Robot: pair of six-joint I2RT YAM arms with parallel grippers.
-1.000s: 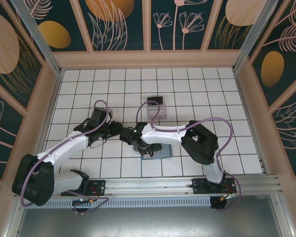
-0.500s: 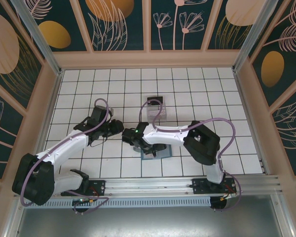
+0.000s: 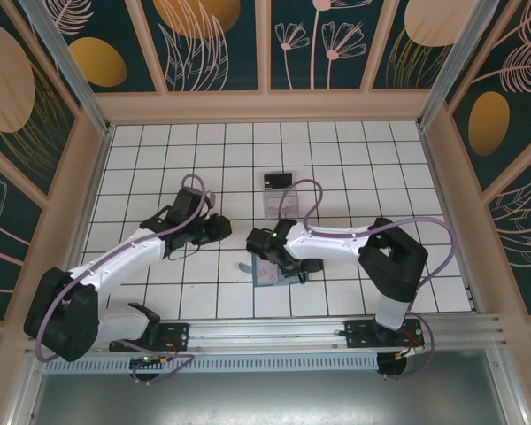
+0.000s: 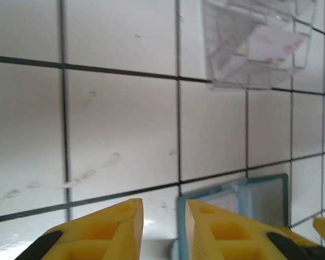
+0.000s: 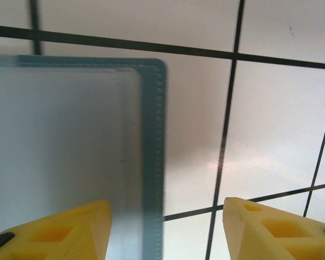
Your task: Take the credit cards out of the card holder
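Separated since 1 second ago, left gripper [image 3: 221,227] and right gripper [image 3: 265,257] stand apart. The card holder [image 3: 274,276] lies under the right one, and the dark card [image 3: 277,180] beyond the clear tray [image 3: 280,205].
Left wrist: jaws narrowly parted, empty; pale card [image 4: 271,46] inside the tray.
Right wrist: jaws released over the holder's edge.
Both cards look extracted.

White tiled floor [image 3: 354,150] w/ dark grout, teal floral wall panels [image 3: 212,44], alu rail [image 3: 274,332] at near edge.

The left gripper [image 4: 163,219] has its yellow fingers [image 4: 105,225] narrowly parted, nothing between them. The right gripper [image 5: 167,222] spreads its fingers [image 5: 271,227] wide, gap empty. Both arms reach inward, elbows bent.
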